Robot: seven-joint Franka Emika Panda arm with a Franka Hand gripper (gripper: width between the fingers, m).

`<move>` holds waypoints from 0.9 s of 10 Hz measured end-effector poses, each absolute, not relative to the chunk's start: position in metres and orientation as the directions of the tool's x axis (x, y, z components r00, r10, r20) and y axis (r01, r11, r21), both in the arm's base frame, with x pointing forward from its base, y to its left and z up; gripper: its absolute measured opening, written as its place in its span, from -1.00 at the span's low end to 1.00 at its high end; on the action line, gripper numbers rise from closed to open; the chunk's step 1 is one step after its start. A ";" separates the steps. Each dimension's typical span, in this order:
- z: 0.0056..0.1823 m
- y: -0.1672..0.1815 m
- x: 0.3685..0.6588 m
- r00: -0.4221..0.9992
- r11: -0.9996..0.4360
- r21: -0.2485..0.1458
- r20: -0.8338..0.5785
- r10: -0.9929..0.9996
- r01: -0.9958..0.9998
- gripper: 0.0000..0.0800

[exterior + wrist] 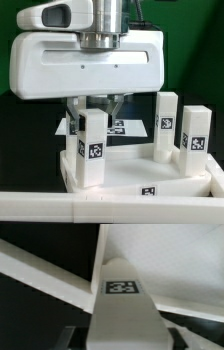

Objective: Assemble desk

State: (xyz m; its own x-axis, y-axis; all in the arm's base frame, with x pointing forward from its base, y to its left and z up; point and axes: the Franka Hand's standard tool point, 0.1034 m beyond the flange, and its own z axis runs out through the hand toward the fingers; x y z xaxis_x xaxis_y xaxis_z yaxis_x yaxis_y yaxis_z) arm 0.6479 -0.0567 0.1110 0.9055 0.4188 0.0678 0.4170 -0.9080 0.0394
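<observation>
The long white bar (60, 208) lies nearest the exterior camera, running across the foreground. Directly behind it sits the tabletop (185, 183), a white rimmed panel resting flat on the dark bench (205, 70), with a small tag on its front rim.

Three legs stand upright on the tabletop. The front leg (92, 148) stands at the near corner on the exterior view's left and carries a tag on its face. The middle leg (166, 125) stands farther back, toward the exterior view's right. The right leg (197, 140) stands just beside it, nearer the exterior view's right edge. Both carry tags.

The end effector (92, 108) grips the top of the front leg, below the large white wrist housing (85, 62). In the wrist view, the front leg (122, 303) fills the centre of the picture, with dark fingers (68, 338) on either side of it near its lower part. The fingers press on the leg.

Behind the legs, the marker board (125, 127) lies flat on the bench, partly hidden by the arm.
</observation>
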 end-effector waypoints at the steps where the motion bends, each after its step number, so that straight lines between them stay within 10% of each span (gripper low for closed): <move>1: 0.110 -0.057 0.648 0.939 -0.941 0.032 0.071 0.338 0.336 -0.28; 9: 0.109 -0.065 0.653 0.834 -0.837 -0.051 0.067 -0.547 -0.545 -0.28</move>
State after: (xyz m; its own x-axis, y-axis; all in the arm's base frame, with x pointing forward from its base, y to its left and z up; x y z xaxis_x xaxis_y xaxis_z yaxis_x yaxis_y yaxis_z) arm 0.6530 -0.0651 0.1093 0.8342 -0.5473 0.0674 -0.5449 -0.8369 -0.0510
